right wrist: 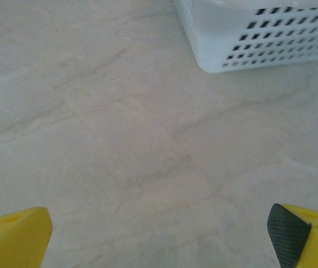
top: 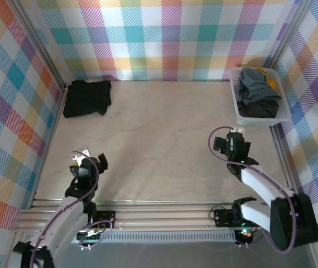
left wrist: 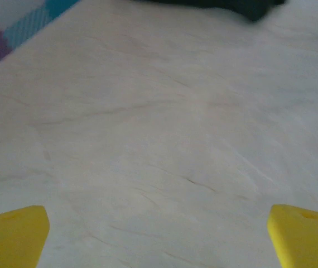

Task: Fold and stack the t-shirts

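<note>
A black t-shirt (top: 86, 97) lies folded at the table's far left corner; its near edge also crosses the top of the left wrist view (left wrist: 226, 6). Grey-blue (top: 254, 84), dark (top: 259, 108) and yellow-orange (top: 271, 84) shirts are piled in the white basket (top: 236, 103) at the far right. My left gripper (top: 90, 157) hovers over bare table near the front left, open and holding nothing (left wrist: 159, 237). My right gripper (top: 232, 135) stands just in front of the basket, also open with nothing in it (right wrist: 159, 237).
The slatted corner of the basket (right wrist: 259, 42) sits ahead and to the right of the right gripper. Checkered walls (top: 14, 111) close in the table on three sides. Bare pale tabletop (top: 159, 139) spreads between the arms.
</note>
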You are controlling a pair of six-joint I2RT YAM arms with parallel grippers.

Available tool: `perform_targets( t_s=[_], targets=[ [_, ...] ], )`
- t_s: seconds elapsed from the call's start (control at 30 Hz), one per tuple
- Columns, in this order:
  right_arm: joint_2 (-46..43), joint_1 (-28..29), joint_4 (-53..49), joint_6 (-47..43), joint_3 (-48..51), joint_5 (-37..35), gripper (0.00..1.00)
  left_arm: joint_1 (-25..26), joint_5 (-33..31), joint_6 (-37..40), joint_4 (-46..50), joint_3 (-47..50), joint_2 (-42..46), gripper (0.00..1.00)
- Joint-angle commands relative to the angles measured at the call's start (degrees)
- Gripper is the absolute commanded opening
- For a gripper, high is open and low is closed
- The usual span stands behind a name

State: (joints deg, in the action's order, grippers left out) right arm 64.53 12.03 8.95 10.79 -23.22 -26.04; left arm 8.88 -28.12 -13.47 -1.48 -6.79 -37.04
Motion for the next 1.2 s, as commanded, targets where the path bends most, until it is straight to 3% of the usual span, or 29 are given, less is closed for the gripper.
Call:
perform_targets(
  t_s=[0.0,0.1,0.33,0.4,0.5,0.57,0.63,0.73,0.77,0.83,0.9,1.17],
  targets=[
    [6.06,-1.56,12.53,-8.04,-0.40,2.40,1.00,-7.64,11.43,6.33,-15.29,-4.34,-8.20,1.00],
    [10.36,-3.06,17.78,-8.21,-1.78,4.69,0.99,-9.50,15.90,8.20,-19.54,-9.70,-20.91,1.00],
    [20.37,-7.89,24.07,-8.41,-6.81,11.30,1.00,-10.59,17.20,5.47,-34.56,-18.88,-45.31,1.00],
    [22.11,-9.11,27.61,-7.53,-5.83,12.56,1.00,-10.56,18.05,5.69,-27.00,-24.70,-49.22,1.00],
    [20.99,-9.46,31.04,-8.01,-3.35,15.15,1.00,-10.15,22.45,8.16,-27.35,-25.42,-50.26,1.00],
    [20.48,-9.48,37.63,-8.90,0.53,17.03,1.00,-9.07,23.00,9.92,-36.50,-18.93,-47.67,1.00],
    [20.53,-9.42,43.23,-9.07,3.60,17.38,1.00,-7.56,22.40,11.65,-52.02,-10.02,-46.73,1.00],
    [23.91,-9.40,54.03,-8.76,7.12,15.61,1.00,-6.34,22.16,13.43,-70.62,-4.58,-53.58,1.00],
    [22.88,-9.40,50.81,-8.64,6.35,16.06,1.00,-6.30,21.44,13.30,-68.02,-6.38,-53.97,1.00],
    [23.60,-9.41,46.24,-9.51,3.35,17.34,1.00,-6.60,18.87,11.06,-47.72,-15.26,-51.61,1.00],
    [23.42,-10.13,40.01,-8.69,0.51,18.63,1.00,-5.56,18.72,12.42,-45.78,-16.43,-52.32,1.00],
    [23.45,-10.16,41.06,-8.85,0.89,18.52,1.00,-5.56,18.73,12.52,-46.81,-16.15,-52.54,1.00]
  ],
)
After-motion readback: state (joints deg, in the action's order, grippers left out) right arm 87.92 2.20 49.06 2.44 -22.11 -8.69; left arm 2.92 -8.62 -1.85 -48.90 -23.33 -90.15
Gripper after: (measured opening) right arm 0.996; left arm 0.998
